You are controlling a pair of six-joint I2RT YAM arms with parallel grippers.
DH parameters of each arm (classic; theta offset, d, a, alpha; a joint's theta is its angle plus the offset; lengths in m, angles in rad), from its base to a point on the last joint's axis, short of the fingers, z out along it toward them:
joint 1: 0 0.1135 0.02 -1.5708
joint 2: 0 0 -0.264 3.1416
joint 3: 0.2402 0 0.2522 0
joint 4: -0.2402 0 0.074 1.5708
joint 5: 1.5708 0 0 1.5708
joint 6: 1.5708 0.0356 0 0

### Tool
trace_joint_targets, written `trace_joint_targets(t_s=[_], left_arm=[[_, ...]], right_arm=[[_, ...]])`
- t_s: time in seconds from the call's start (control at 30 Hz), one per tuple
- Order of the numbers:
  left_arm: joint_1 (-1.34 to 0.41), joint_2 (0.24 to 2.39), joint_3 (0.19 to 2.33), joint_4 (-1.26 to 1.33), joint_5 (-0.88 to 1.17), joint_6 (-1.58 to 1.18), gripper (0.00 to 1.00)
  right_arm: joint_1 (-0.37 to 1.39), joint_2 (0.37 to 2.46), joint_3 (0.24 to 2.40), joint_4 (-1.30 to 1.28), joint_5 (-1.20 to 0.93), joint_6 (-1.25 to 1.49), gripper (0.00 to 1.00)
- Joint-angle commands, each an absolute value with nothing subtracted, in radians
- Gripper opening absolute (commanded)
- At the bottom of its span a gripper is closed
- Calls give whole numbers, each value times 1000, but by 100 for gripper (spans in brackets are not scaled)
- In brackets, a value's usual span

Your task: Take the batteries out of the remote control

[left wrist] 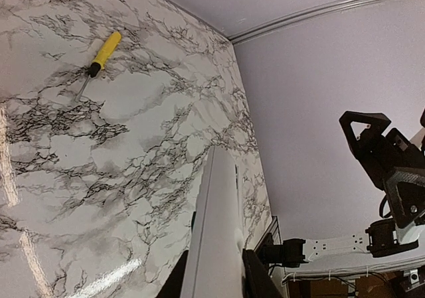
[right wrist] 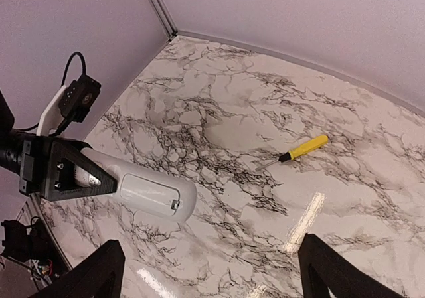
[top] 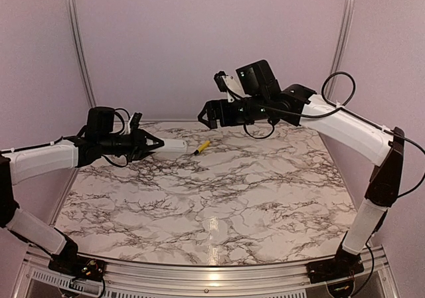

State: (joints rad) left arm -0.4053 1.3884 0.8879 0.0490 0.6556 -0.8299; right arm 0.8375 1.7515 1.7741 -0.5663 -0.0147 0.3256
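Note:
My left gripper [top: 151, 145] is shut on the white remote control [top: 172, 145] and holds it level above the table's far left. In the right wrist view the remote [right wrist: 143, 190] shows its back face with the battery cover closed and a small latch at its end. In the left wrist view it [left wrist: 216, 235] stands between my two dark fingers. The batteries are hidden. My right gripper [top: 206, 117] is open and empty, raised in the air just right of the remote's free end; its fingertips [right wrist: 93, 278] frame the bottom of the right wrist view.
A yellow-handled screwdriver [top: 201, 147] lies on the marble table [top: 219, 198] right beside the remote's free end; it also shows in the left wrist view [left wrist: 101, 55] and the right wrist view [right wrist: 299, 150]. Pale walls close off the back and sides.

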Motion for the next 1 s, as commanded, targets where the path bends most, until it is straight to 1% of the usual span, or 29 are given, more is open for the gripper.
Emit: trace_joint_targets(t_s=[0.0,0.17,0.37,0.53,0.67,0.83,0.97], left_arm=[[-404,1418,899,200,729,-923,0],[-426,1481,911,257,781,-974,0],[-476,1535,911,368,779,-1034,0],[-509,1593,871,629,779,-1218,0],[-541,1641,889,732,768,-1284,0],[-569,1679,926,777,756,-1312,0],[-585,1702,951,805,757,-1332,0]], right_arm=[[765,1703,1774,-592,-125,470,89],[725,1652,1724,-574,-178,535,89],[686,1609,1683,-560,-275,625,89],[681,1605,1661,-532,-354,705,88],[681,1594,1631,-488,-388,761,87],[681,1596,1613,-453,-422,784,82],[681,1601,1597,-439,-440,796,75]])
